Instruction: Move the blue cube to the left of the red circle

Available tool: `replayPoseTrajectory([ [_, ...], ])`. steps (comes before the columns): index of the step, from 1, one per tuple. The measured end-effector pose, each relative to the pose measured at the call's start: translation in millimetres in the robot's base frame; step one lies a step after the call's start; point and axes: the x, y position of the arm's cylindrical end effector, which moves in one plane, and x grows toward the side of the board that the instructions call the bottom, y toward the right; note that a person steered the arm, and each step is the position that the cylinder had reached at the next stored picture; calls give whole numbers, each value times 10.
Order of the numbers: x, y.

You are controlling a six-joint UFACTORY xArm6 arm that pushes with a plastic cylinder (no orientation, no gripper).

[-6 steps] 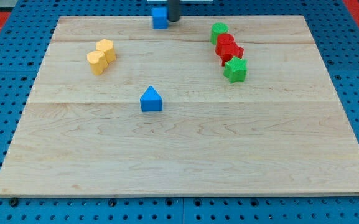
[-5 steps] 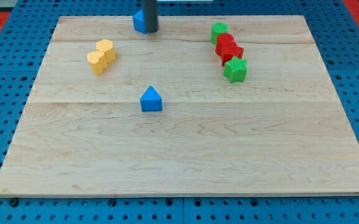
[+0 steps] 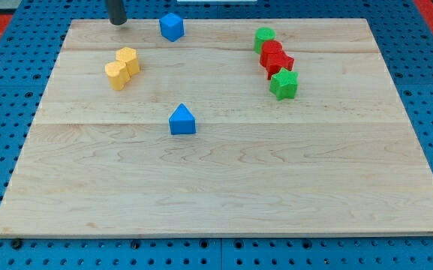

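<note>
From the blue cube (image 3: 171, 26), bare board runs toward 3 o'clock up to the green cylinder (image 3: 264, 38), which touches the red circle (image 3: 272, 51). At 9 o'clock my tip (image 3: 116, 22) stands apart. Two yellow blocks (image 3: 121, 68) sit near 8 o'clock.

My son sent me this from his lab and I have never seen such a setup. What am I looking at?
One camera looks down on a wooden board. The dark rod at the view's top left is a robot arm's pushing stick; my tip slides blocks about and holds nothing. It stands apart, to the view's left of the blue cube. Also there: two yellow blocks touching, a blue triangle mid-board, and at the view's right a tight cluster: green cylinder, red circle, another red block, green star.
</note>
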Motion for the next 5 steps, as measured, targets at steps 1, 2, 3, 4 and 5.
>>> replayPoseTrajectory([
  [1,1,267],
  [2,4,836],
  [3,100,1310],
  [4,434,1327],
  [5,597,1602],
])
